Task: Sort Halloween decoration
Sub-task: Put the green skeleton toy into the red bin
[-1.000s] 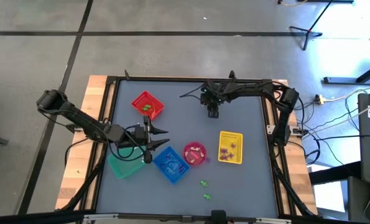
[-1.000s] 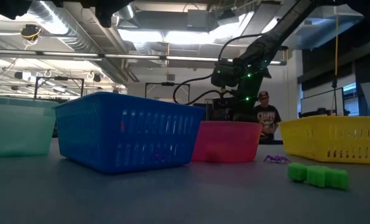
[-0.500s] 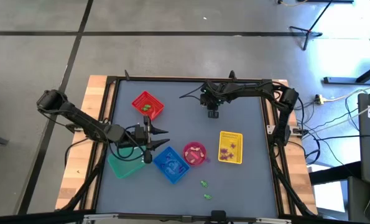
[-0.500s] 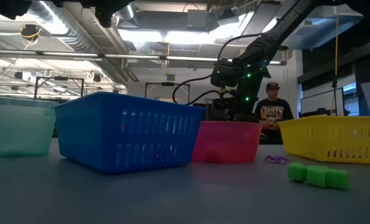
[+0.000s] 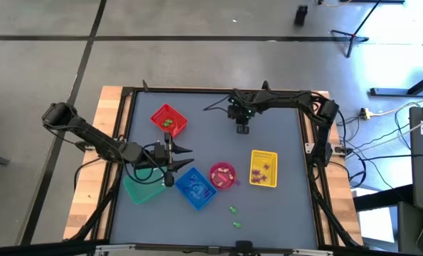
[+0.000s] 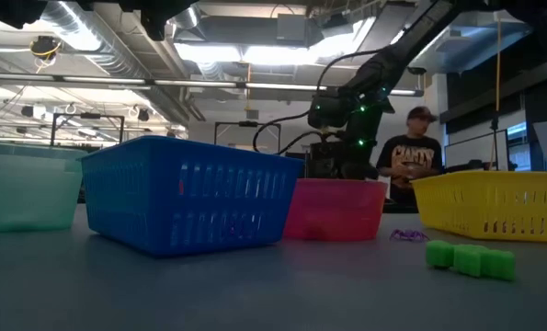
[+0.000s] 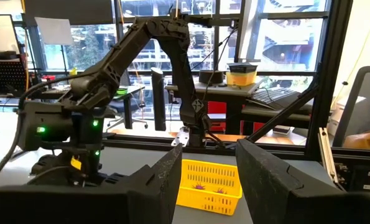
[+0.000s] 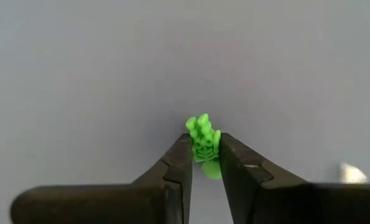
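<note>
Green trinket point(image 8: 202, 138) pinched between right pincer point(image 8: 203, 163) fingers, near surface point(image 5: 282, 121) far edge. Left pincer point(image 5: 174, 162) held parted, empty, between teal basket point(image 5: 141, 188) and blue basket point(image 5: 195, 188).

Right end effector point(image 8: 204, 163) now pinches a green trinket point(image 8: 203, 138); person point(image 6: 411, 158) behind worktop shifts right.

red basket point(image 5: 168, 119), teal basket point(image 5: 141, 190), blue basket point(image 5: 195, 188), pink bowl point(image 5: 222, 176), yellow basket point(image 5: 263, 169), person point(image 6: 411, 164) behind table

Grey concrete floor point(image 5: 197, 43) with dark seams, bright ceiling lights point(image 6: 255, 51) — tall windows point(image 7: 284, 37) behind desks.
</note>
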### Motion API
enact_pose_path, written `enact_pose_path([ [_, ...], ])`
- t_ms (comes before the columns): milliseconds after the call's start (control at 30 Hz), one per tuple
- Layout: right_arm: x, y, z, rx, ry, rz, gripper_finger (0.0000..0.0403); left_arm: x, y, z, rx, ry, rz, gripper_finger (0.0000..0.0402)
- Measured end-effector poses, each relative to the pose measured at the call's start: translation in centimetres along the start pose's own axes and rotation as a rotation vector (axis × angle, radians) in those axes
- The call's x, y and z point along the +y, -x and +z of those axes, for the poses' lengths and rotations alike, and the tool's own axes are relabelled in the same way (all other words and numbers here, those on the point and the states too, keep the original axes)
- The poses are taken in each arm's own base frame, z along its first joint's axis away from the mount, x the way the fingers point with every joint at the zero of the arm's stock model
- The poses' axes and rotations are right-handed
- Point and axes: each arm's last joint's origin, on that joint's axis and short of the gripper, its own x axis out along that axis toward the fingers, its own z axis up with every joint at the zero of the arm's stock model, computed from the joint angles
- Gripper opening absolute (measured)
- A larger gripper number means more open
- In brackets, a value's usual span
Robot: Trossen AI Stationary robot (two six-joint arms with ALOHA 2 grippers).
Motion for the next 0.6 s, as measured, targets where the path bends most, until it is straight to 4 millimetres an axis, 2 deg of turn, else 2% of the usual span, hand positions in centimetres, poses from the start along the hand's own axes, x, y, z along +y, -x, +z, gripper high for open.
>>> enact_pose_path([
  [267,-0.3,2.3,2.4,-0.152,-0.089,0.226,0.0069,0.0,0.0,0.0,0.0,-0.002,0.0,0.0137],
  [600,0.3,6.0,6.9,-0.468,-0.224,0.708,0.0069,1.1,-0.5,0.0,-0.001,-0.009,0.053,0.0137],
])
